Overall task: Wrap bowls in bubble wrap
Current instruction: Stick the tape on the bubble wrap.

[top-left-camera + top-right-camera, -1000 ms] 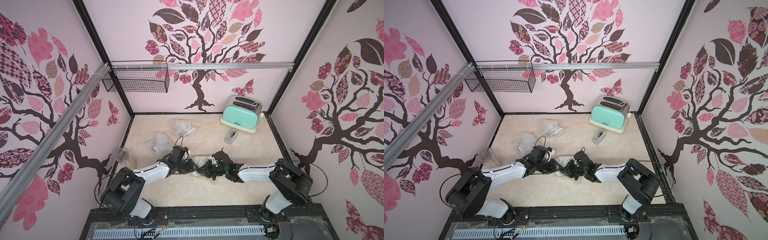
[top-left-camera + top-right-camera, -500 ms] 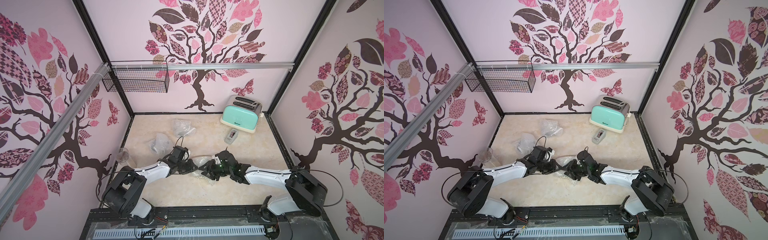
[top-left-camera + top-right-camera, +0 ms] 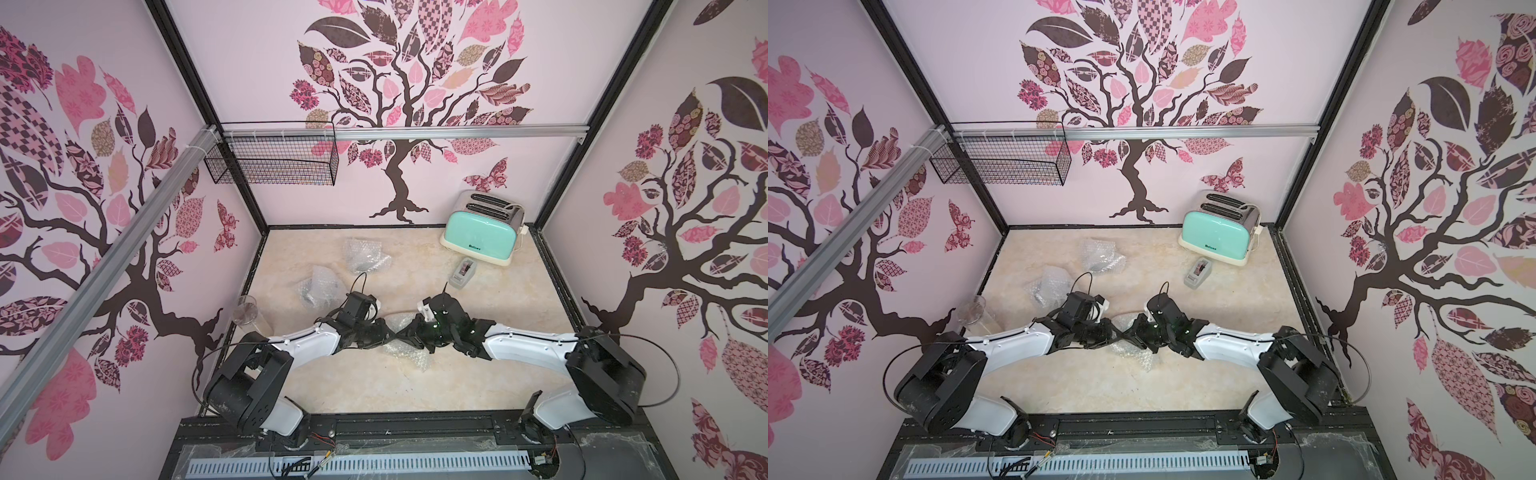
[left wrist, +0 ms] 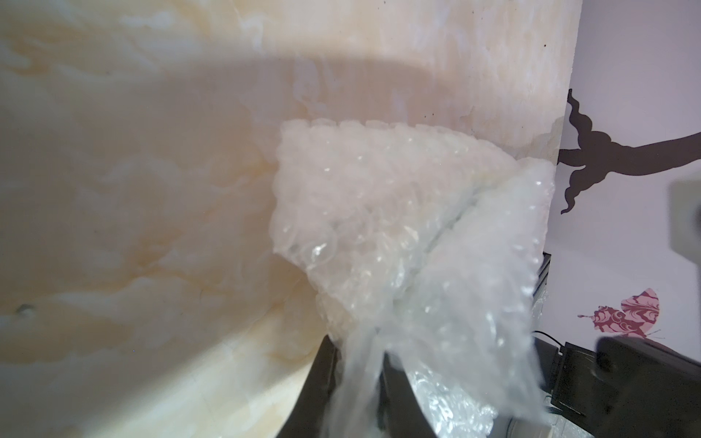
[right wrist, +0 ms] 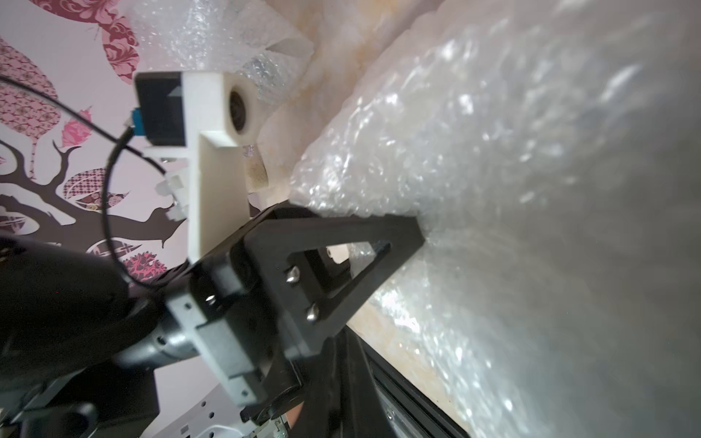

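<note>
The marble-look table (image 3: pixel 374 390) is spanned by both arms, which are brought together at its middle so that one sheet of bubble wrap (image 3: pixel 406 353) can be worked from two sides. A crumpled bundle (image 3: pixel 322 286) and a second bundle (image 3: pixel 365 255) are set toward the back, clear of the work. Only pale, clear wrap shows on them, likely around bowls. No bowl is seen bare, and whatever lies under the central sheet is hidden. A gathered edge of the sheet is pinched in the left gripper (image 4: pixel 358 364), probably to keep a fold drawn up. The right gripper (image 3: pixel 413 332) is pressed together beside it, and whether wrap is caught there cannot be told
</note>
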